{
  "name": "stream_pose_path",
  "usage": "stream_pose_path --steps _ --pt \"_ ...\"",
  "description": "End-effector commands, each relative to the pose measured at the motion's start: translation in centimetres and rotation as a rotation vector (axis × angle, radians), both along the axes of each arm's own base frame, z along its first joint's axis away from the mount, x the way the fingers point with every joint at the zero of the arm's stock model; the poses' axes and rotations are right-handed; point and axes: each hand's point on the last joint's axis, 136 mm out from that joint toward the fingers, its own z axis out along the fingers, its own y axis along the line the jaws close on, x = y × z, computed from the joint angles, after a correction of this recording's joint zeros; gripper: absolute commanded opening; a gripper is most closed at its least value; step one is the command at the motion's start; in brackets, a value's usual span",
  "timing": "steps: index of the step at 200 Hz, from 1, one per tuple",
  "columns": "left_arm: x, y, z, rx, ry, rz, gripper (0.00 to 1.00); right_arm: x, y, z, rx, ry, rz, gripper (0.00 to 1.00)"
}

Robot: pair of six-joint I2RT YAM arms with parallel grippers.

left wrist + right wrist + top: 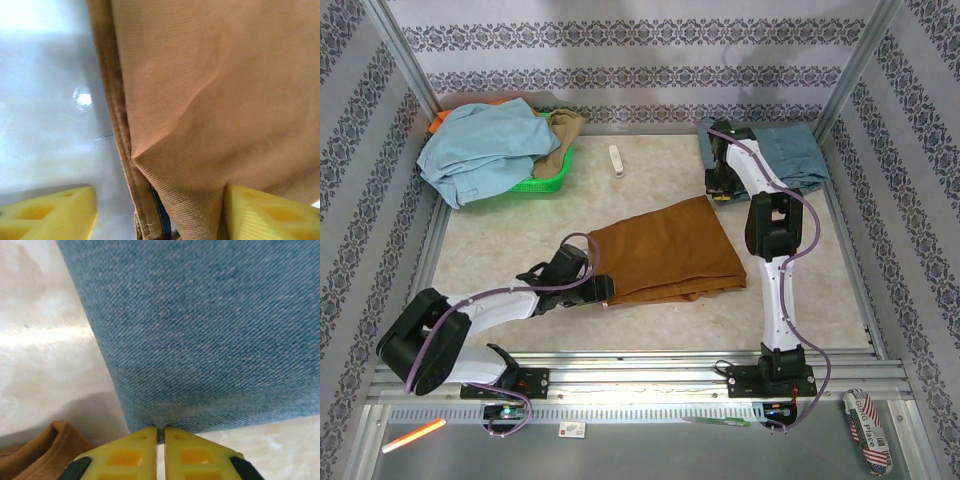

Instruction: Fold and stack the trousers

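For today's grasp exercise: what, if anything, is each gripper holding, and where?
The right gripper pinches the denim piece by its near edge; the left gripper, open over the trousers, holds nothing.

- My left arm (485, 308) and right arm (778, 300) are built from glossy white links joined by chunky black joint housings.
- I see a purple cable (577, 237) looping along each arm from mount to wrist.
- Each arm ends below in a black base (770, 378).
- The left jaws carry bright yellow pads (50, 212), wedge-shaped with triangular recesses.
- The right jaws have matching yellow fingertips (130, 455), with squarish recesses and black patches at the outer corners.
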Motion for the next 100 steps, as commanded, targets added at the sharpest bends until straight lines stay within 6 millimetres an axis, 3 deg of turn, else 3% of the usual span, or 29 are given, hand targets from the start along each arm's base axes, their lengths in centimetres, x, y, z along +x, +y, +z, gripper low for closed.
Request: stream_pose_path --steps 1,35,50,67,100 --pt "1.7 -2.6 0.3 -0.103 -0.046 -0.036 0.45 -1.1 -0.3 1.4 0.011 -0.007 0.000 0.02" --pt "1.9 -2.6 1.6 -0.125 -0.082 -0.032 0.00 -2.1 -0.9 1.3 0.028 -0.025 -0.020 0.00" --pt "1.7 -1.8 2.7 -0.102 -0.114 -0.021 0.00 -2.5 -0.9 1.2 0.036 -0.033 -0.028 0.00" --pt "1.2 0.6 3.3 -0.012 -0.129 0.027 0.00 -2.9 -0.6 1.0 0.062 -0.050 -0.035 0.00" --pt "-1.5 5.7 2.4 0.151 -0.030 0.101 0.00 -4.6 1.0 0.5 0.142 -0.057 -0.054 0.00"
